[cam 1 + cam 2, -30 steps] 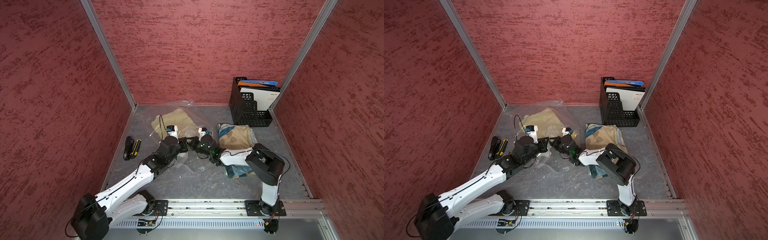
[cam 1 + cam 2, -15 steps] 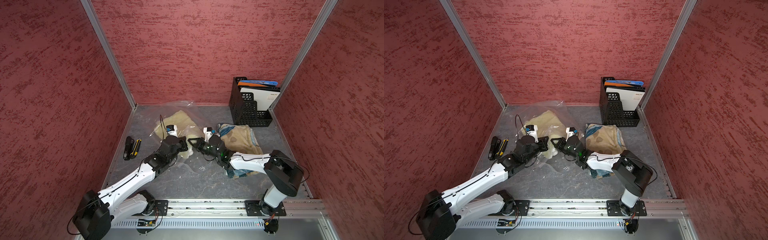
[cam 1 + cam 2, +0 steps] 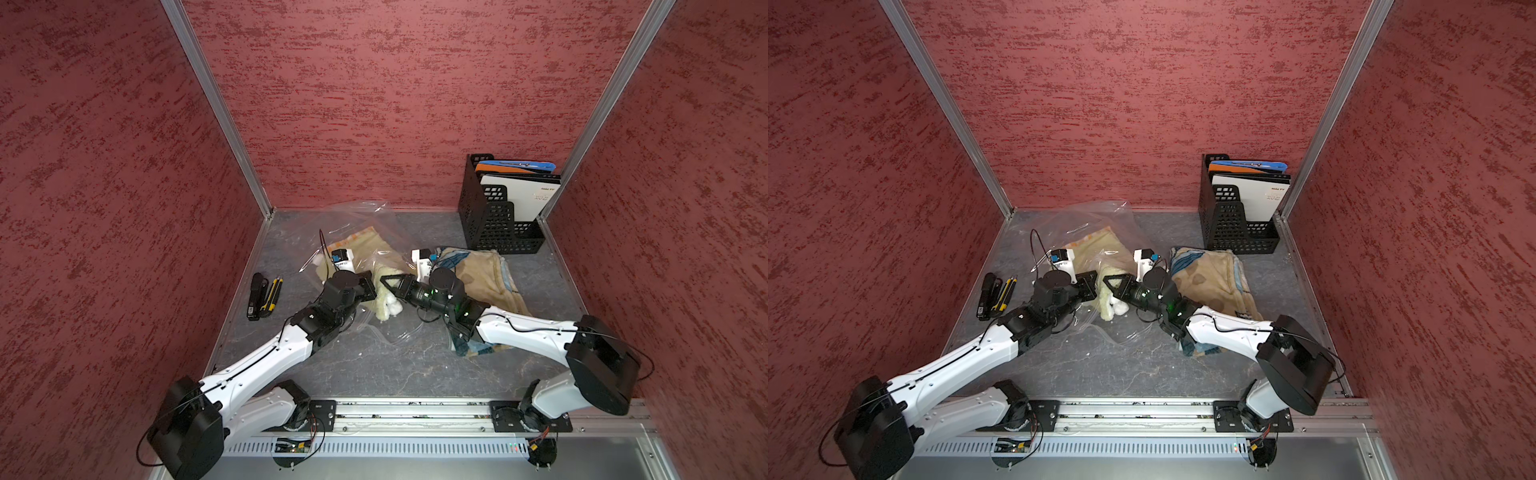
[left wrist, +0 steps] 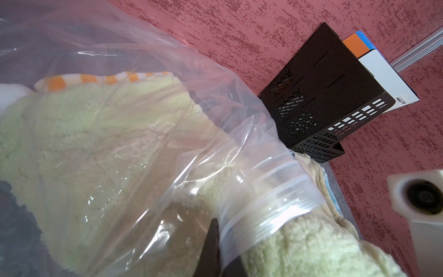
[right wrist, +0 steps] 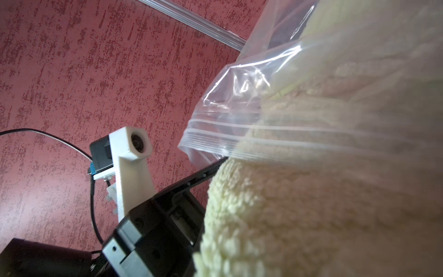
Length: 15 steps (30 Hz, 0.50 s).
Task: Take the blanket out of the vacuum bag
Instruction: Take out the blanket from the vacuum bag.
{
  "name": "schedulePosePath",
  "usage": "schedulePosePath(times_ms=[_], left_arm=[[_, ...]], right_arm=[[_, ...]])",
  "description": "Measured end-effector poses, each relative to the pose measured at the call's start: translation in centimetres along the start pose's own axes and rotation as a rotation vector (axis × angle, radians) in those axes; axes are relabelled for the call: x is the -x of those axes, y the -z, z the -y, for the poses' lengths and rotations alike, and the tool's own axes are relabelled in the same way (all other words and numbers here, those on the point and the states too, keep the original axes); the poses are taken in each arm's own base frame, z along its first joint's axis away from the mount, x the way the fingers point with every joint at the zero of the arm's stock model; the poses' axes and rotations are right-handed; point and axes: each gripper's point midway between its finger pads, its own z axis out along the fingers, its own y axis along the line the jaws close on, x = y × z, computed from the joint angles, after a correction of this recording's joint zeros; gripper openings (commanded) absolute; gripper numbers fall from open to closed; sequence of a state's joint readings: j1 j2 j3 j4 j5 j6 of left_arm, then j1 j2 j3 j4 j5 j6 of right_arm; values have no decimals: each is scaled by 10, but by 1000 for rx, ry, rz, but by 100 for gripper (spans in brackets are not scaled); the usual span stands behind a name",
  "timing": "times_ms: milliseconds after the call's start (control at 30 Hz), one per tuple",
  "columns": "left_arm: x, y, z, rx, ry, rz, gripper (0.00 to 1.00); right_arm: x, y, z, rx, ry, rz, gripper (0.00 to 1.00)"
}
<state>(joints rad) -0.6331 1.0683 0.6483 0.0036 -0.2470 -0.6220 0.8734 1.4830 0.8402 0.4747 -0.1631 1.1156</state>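
Observation:
The vacuum bag [image 3: 353, 232] lies crinkled and transparent at the back centre of the floor. The pale yellow fleece blanket [image 3: 384, 301] is mostly inside it, with one end out past the bag's mouth. My left gripper [image 3: 371, 286] is shut on the bag's zip-seal strip [image 4: 268, 211], and one dark finger [image 4: 212, 242] shows against the plastic. My right gripper [image 3: 384, 279] faces it from the right, shut on the blanket's free end. In the right wrist view the blanket [image 5: 287, 215] hides my own jaws. In the left wrist view the blanket [image 4: 96, 144] shows through the bag.
A tan and blue blanket [image 3: 486, 274] lies loose under my right forearm. A black file rack [image 3: 498, 224] with folders stands in the back right corner. Black and yellow hand tools [image 3: 262, 295] lie by the left wall. Red walls close in three sides.
My right elbow has swung out to the right and lower. More of the pale blanket now sticks out of the bag's mouth. The left gripper has barely moved.

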Motion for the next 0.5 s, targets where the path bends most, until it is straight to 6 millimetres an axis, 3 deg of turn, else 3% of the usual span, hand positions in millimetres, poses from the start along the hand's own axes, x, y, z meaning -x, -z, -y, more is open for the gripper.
schedulePosePath(times_ms=[100,267,500], left_arm=[[-3,-1,-6,17,6,7,0],[-10,-3,-24,69,23,23,0],[-17,-8,-37,106,44,25,0]], right_arm=[[3,11,-16,12,34,-2,0],[17,36,-61,82,94,25,0],[26,64,-92,117,147,45,0]])
